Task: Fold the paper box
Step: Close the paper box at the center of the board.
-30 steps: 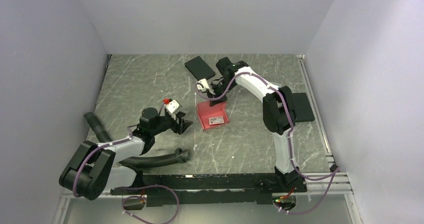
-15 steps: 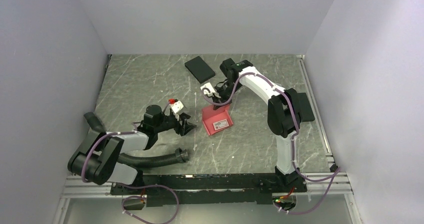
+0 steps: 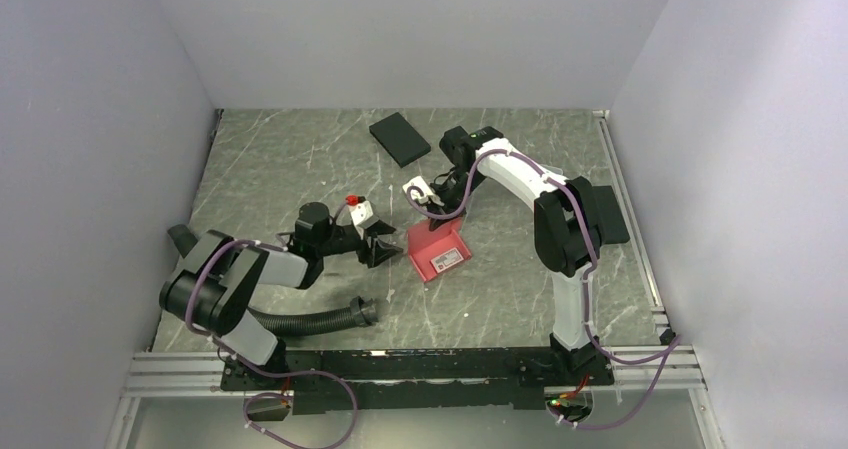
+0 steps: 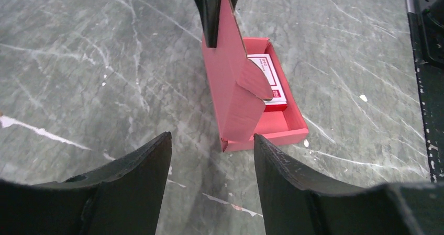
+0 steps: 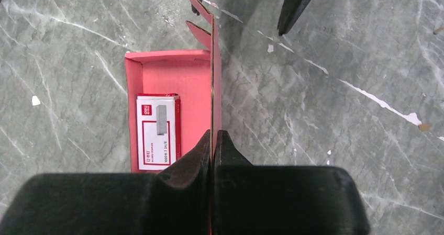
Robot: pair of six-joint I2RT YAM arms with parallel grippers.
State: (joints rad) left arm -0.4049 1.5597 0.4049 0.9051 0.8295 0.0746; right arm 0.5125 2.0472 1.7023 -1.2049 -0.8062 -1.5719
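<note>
- The pinkish-red thin cardboard paper box (image 3: 445, 259) sits mid-scene on the grey marbled tabletop (image 3: 280, 169), with a small red-and-white carton (image 5: 157, 133) lying inside it.
- The right gripper (image 5: 213, 136) is pinched tight on the lid flap (image 4: 230, 83), holding it upright along the box's far edge.
- The left gripper (image 4: 212, 141), fingers spread and empty, sits just left of the box. The lid is edge-on to it, and the box's long axis points its way.
</note>
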